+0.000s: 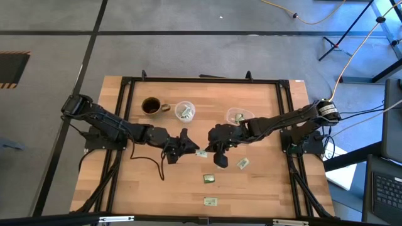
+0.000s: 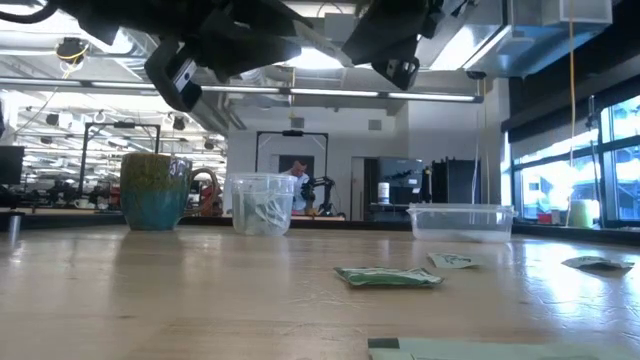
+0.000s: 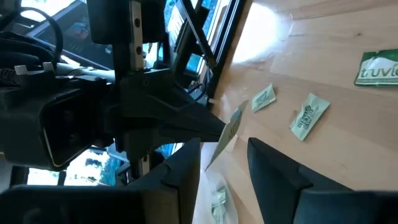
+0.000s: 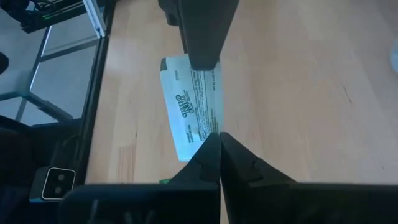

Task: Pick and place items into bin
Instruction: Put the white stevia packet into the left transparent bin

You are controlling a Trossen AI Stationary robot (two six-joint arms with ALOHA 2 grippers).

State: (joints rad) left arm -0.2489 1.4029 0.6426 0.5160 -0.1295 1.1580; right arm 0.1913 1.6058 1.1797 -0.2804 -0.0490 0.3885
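My right gripper (image 1: 211, 149) is shut on a small green-and-white packet (image 1: 201, 152) that it holds in the air above the table's middle. My left gripper (image 1: 183, 143) faces it, open. Its fingers (image 3: 273, 165) stand on either side of the packet's far end (image 3: 219, 154); whether they touch it, I cannot tell. Loose packets lie flat on the wood nearer the near edge (image 1: 242, 163) (image 1: 208, 179) (image 1: 210, 201). More packets sit in the clear cup (image 1: 184, 111) and in the clear bin (image 1: 237, 115). The low view shows both grippers high above the tabletop. My right gripper (image 4: 219, 138) pinches the packet's short edge (image 4: 208, 127) between its two shut fingertips. The fingers come at a slant from the table's right and lie along the packet's length. The packet is lifted clear, reaching out toward the left gripper's finger (image 4: 202, 37).
A brown-and-teal mug (image 1: 151, 105) stands left of the clear cup near the far edge. A dark cable (image 1: 151, 162) hangs in a loop from the left arm. Another packet (image 2: 455, 260) shows in the low view. A black frame rail (image 1: 201, 80) borders the table.
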